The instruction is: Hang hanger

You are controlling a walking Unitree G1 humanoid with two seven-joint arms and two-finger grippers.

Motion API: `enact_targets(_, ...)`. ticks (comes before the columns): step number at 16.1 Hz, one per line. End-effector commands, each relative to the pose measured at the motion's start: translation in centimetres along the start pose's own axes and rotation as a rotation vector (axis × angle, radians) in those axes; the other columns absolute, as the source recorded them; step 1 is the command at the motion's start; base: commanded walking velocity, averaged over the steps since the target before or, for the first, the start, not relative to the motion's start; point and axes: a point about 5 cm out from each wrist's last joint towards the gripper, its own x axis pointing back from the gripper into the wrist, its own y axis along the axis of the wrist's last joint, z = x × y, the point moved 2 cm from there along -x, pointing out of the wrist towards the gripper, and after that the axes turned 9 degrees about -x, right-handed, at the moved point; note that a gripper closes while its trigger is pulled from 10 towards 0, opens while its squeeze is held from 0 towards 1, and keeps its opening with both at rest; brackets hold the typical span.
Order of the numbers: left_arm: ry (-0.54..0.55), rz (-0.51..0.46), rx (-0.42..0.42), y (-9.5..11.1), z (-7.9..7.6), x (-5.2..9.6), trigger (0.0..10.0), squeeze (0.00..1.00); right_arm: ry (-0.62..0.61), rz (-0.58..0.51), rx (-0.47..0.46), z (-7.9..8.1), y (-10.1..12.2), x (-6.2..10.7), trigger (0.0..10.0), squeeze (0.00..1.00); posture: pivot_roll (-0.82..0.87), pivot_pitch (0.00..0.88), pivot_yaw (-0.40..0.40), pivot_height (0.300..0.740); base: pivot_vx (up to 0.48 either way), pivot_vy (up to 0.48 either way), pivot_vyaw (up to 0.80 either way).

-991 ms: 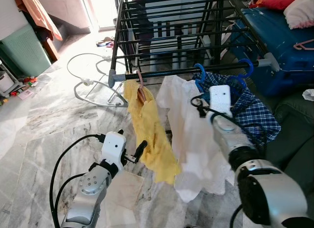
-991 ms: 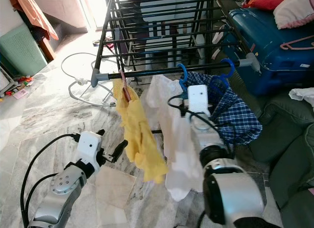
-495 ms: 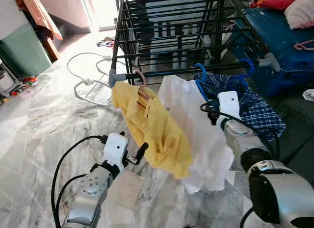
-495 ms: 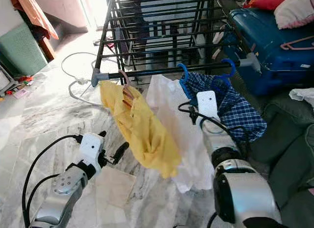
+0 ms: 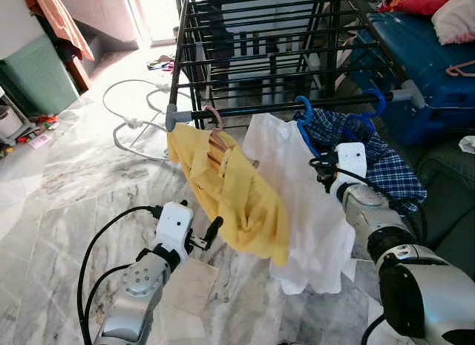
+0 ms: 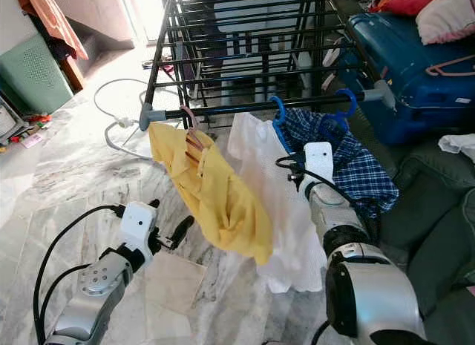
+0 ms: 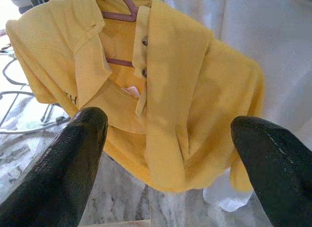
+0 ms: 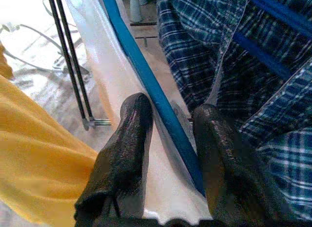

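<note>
Left pincer [image 7: 165,154] spread wide, low before the yellow shirt [image 5: 230,185] on its pink hanger [image 5: 215,122], apart from both. Rail [image 5: 297,106] carries the white shirt [image 5: 304,189] on a blue hanger [image 8: 151,92]; right pincer [image 8: 170,144] narrowly straddles that hanger's arm.

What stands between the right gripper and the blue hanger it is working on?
Nothing visible. The right gripper has its fingers on either side of the blue hanger, which carries the white garment. The hanger's hook is already over the rack's front rail.
</note>
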Motion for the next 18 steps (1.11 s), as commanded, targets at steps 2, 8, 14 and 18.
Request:
enact_targets(2, 0.001, 0.034, -0.008, -0.7, 0.1, 0.2, 10.0, 0.0, 0.018, 0.014, -0.06, 0.4, -0.7, 0.0, 0.0, 0.0, -0.11, 0.036, 0.055, 0.74, 0.0, 0.0, 0.0)
enact_targets(8, -0.012, 0.048, -0.018, -1.0, -0.1, 0.0, 10.0, 0.0, 0.027, -0.01, -0.102, 0.4, -0.8, 0.1, 0.0, 0.0, -0.12, 0.034, 0.057, 0.74, 0.0, 0.0, 0.0)
enact_targets(14, -0.008, 0.052, -0.016, -1.1, -0.2, -0.3, 10.0, 0.0, 0.076, -0.175, 0.002, 1.9, 2.1, 0.1, 0.0, 0.0, -0.12, 0.026, 0.047, 0.74, 0.0, 0.0, 0.0)
enact_targets(18, 0.063, 0.024, -0.024, -0.5, 1.5, -0.9, 10.0, 0.0, 0.141, -0.346, 0.013, 3.6, 5.1, 0.5, 0.0, 0.0, -0.13, 0.02, 0.041, 0.74, 0.0, 0.0, 0.0)
